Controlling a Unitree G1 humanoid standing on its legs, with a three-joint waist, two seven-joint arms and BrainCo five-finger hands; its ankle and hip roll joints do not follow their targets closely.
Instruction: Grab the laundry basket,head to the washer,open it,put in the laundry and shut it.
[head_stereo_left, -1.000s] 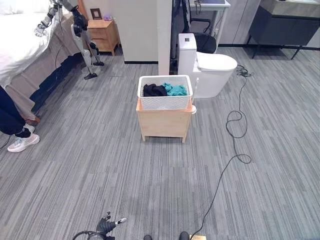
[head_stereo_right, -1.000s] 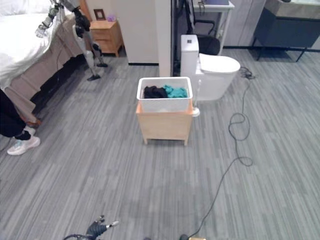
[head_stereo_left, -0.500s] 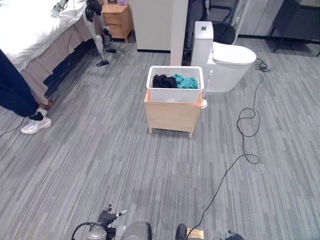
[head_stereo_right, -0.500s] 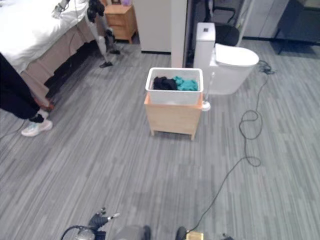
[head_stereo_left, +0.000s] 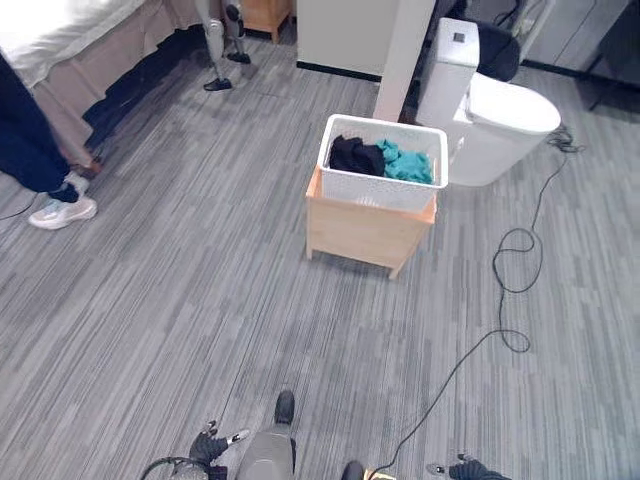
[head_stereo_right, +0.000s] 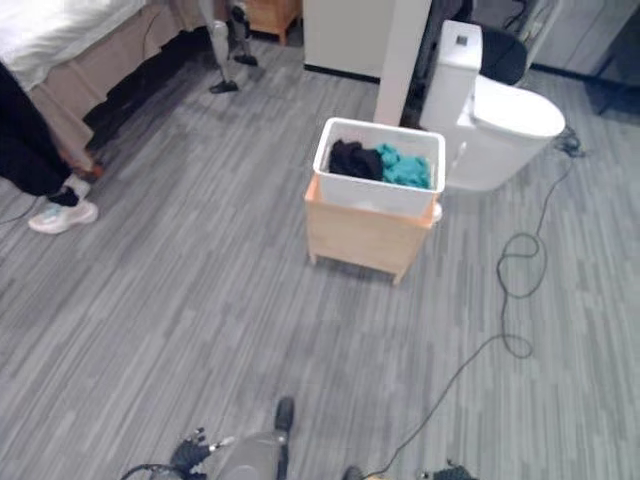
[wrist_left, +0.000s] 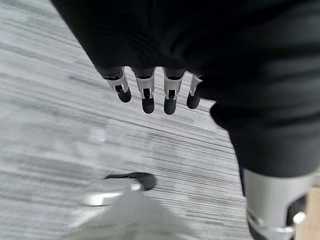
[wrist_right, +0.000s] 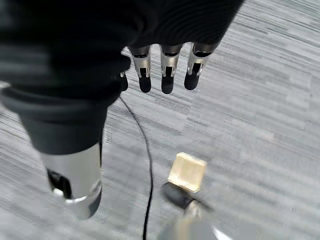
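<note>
Still well short of the basket

Ahead on the grey striped floor (head_stereo_left: 180, 300) stands a white laundry basket (head_stereo_left: 383, 179), resting on top of a low wooden box (head_stereo_left: 365, 232). Inside it lie a black garment (head_stereo_left: 355, 156) and a teal garment (head_stereo_left: 407, 162), side by side and touching. Just behind the box is a white toilet (head_stereo_left: 490, 120), with a white pillar (head_stereo_left: 403, 55) beside it. A black cord (head_stereo_left: 515, 270) loops over the floor to the right of the box.

Both hands hang low, well apart from the basket. The left hand (head_stereo_left: 211, 445) shows at the lower edge of the head view; in its wrist view its fingers (wrist_left: 147, 97) are relaxed, slightly bent, and hold nothing. The right hand (head_stereo_left: 462, 468) is likewise empty, its fingers (wrist_right: 167, 75) loose over bare floor, near a small tan block (wrist_right: 187, 172).

At far left, a person's dark trouser leg (head_stereo_left: 25, 140) and white shoe (head_stereo_left: 62, 212) stand beside a bed (head_stereo_left: 70, 45).
</note>
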